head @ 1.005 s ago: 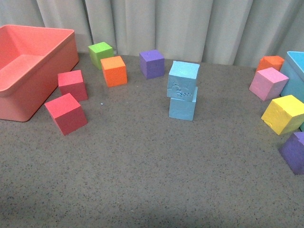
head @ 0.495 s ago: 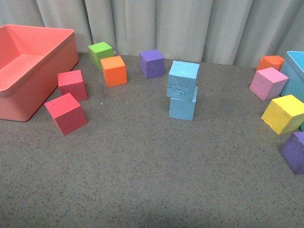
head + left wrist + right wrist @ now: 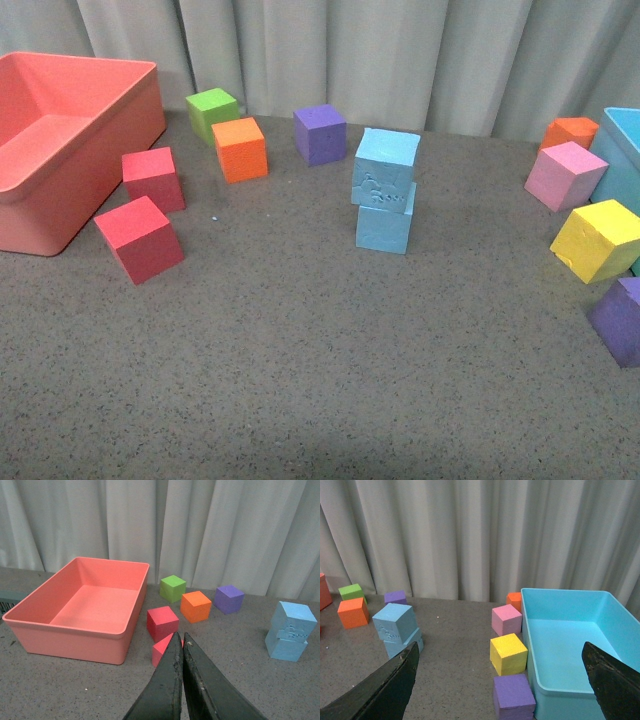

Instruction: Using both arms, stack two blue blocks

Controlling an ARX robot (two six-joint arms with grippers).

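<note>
Stack looks done: top blue block point(image 3: 386, 165) sits on bottom blue block point(image 3: 385, 225), a bit twisted/offset, mid bench point(image 3: 300, 350), w/ both arms clear, left gripper point(image 3: 181, 652) jaws pressed together, right gripper point(image 3: 500, 680) jaws spread wide, empty; nothing left but check.

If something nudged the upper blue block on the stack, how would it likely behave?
The upper blue block sits twisted and offset on the lower blue block, so it would probably slide or topple. Its dented face suggests soft, light foam. Flat sides: unlikely to roll.
</note>
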